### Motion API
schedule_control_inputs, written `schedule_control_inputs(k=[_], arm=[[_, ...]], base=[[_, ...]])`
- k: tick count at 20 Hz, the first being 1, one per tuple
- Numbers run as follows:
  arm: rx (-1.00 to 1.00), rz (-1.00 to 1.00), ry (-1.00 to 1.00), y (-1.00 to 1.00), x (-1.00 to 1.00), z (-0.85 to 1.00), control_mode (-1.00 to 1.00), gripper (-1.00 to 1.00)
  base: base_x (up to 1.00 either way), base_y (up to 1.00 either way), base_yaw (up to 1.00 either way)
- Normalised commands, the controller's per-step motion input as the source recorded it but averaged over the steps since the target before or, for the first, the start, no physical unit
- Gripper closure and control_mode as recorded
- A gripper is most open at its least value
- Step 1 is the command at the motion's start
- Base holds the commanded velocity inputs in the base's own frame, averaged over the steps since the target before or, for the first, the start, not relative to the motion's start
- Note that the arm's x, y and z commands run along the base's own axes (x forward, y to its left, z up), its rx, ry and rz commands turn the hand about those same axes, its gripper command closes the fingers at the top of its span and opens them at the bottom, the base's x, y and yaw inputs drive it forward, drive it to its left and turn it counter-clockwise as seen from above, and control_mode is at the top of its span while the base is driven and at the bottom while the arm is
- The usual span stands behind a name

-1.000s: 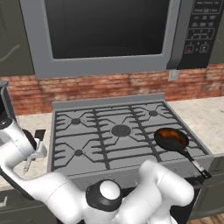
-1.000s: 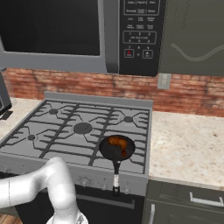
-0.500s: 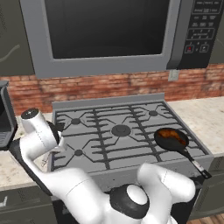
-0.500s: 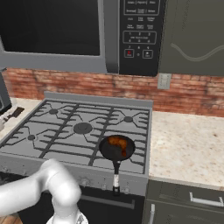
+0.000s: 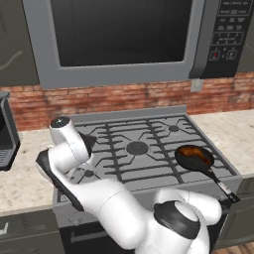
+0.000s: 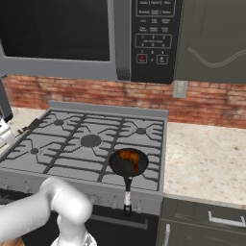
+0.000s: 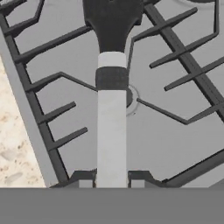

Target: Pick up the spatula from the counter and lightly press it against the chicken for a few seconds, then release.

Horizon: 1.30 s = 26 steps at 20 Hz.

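Your jaws are clenched on the white-handled spatula with a dark collar and black blade (image 7: 111, 131). In the hand view the two dark fingertips (image 7: 85, 180) sit tight against either side of the white handle, low on its length. The handle runs straight away from the hand. The dark collar sits about halfway up the view, and the black blade spreads out beyond it at the top. The spatula is off the tabletop and hangs over the grey gas stove with black grates (image 7: 175, 65). You cannot tell from this angle whether the blade touches a grate. The stove's edge and a strip of speckled beige tabletop (image 7: 13, 144) lie just beside the handle.

From the left base view, your arm bends over the stove's front left corner (image 5: 99, 158). The small black frying pan (image 5: 194, 156) stands on the front right burner, its handle reaching out past the stove's front edge. The browned piece of chicken (image 5: 193, 153) lies inside it, well apart from where your hand works. The right base view shows the same pan (image 6: 117, 166) with the chicken (image 6: 129, 156) in it. The steel microwave (image 5: 124, 34) hangs above, in front of a red brick wall (image 5: 124, 101).
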Motion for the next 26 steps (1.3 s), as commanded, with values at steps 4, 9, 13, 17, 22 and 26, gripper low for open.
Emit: schedule_control_inputs(k=[4,9,13,17,22,26], arm=[[0.12,-0.2,0.05,-0.67,-0.05,0.0,-1.0,1.0],[0.17,-0.15,0.06,-0.7,-0.08,0.0,-1.0,1.0],[0.04,-0.14,0.0,-0.59,-0.15,0.0,-1.0,1.0],[0.0,-0.15,-0.01,-0.62,-0.22,0.0,-1.0,1.0],[0.0,-0.25,0.0,-0.59,-0.11,0.0,-1.0,1.0],[0.0,-0.27,0.01,-0.5,0.0,0.05,-1.0,1.0]], base=[[0.0,0.0,0.0],[0.0,0.0,0.0],[0.0,0.0,0.0],[0.0,0.0,0.0],[0.0,0.0,0.0],[0.0,0.0,0.0]])
